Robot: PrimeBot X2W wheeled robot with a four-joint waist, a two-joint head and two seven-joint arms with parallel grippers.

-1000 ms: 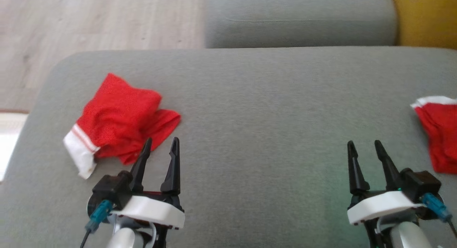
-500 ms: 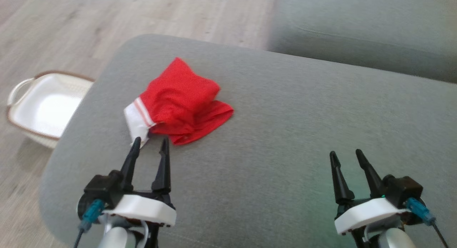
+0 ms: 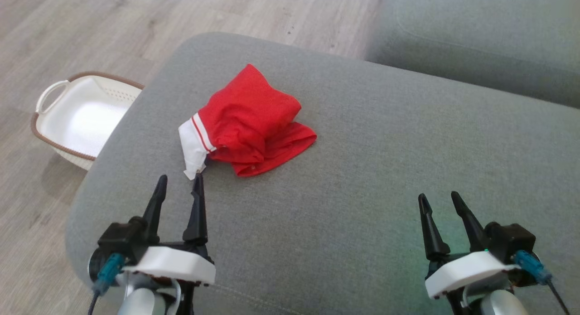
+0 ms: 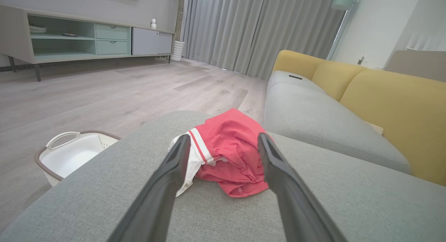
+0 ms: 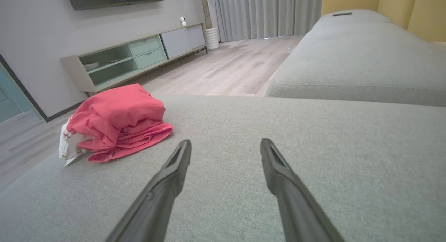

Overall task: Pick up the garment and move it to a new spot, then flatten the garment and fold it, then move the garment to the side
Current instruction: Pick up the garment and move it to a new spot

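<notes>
Just ahead of the spread, empty left gripper (image 3: 179, 184) lies the crumpled red cloth garment (image 3: 251, 120) — the right gripper (image 3: 438, 201), likewise agape, sits well apart.

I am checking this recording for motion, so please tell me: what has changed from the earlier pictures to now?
The head camera has swung to the robot's left, so the white basket has come into view. Nothing was taken hold of or let go. The red garment lies bunched as before on the grey cushion; the left gripper and right gripper stay open and empty.
</notes>
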